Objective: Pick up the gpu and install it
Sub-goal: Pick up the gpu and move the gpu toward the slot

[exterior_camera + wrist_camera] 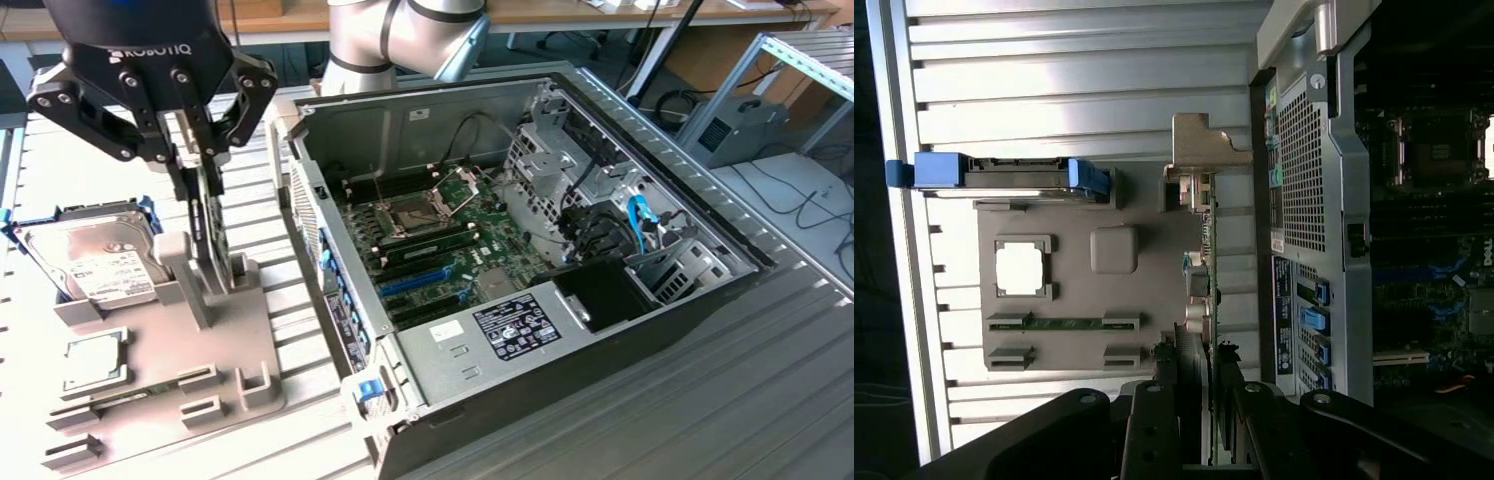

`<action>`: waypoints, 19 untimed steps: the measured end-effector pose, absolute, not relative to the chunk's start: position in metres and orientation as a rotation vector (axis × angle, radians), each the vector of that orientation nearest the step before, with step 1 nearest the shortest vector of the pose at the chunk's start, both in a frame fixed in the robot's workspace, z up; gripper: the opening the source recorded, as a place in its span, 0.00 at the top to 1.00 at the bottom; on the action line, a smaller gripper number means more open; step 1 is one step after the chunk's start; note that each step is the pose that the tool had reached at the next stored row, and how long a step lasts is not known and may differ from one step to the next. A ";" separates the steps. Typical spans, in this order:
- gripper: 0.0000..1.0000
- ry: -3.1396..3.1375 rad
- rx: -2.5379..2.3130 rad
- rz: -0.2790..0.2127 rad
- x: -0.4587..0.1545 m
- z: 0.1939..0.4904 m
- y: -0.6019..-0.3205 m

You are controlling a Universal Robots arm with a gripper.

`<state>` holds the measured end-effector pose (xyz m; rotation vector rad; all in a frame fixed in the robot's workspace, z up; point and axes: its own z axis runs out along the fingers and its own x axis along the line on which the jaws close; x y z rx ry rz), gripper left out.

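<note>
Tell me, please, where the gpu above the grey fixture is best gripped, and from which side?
Pinch the gpu across its two flat faces at the upper long edge, coming straight down from above. It already hangs upright from the gripper above the grey fixture, lower edge free of the slots. The gripper hangs over it.

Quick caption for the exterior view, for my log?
Gripper fingers shut on the upright gpu above its grey holder, beside the open computer case.
</note>
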<state>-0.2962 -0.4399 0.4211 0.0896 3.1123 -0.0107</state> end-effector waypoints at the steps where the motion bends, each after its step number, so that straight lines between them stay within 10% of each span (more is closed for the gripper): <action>1: 0.73 3.112 0.090 -0.011 -0.296 0.422 -0.440; 19: 0.73 3.112 0.090 -0.011 -0.287 0.427 -0.440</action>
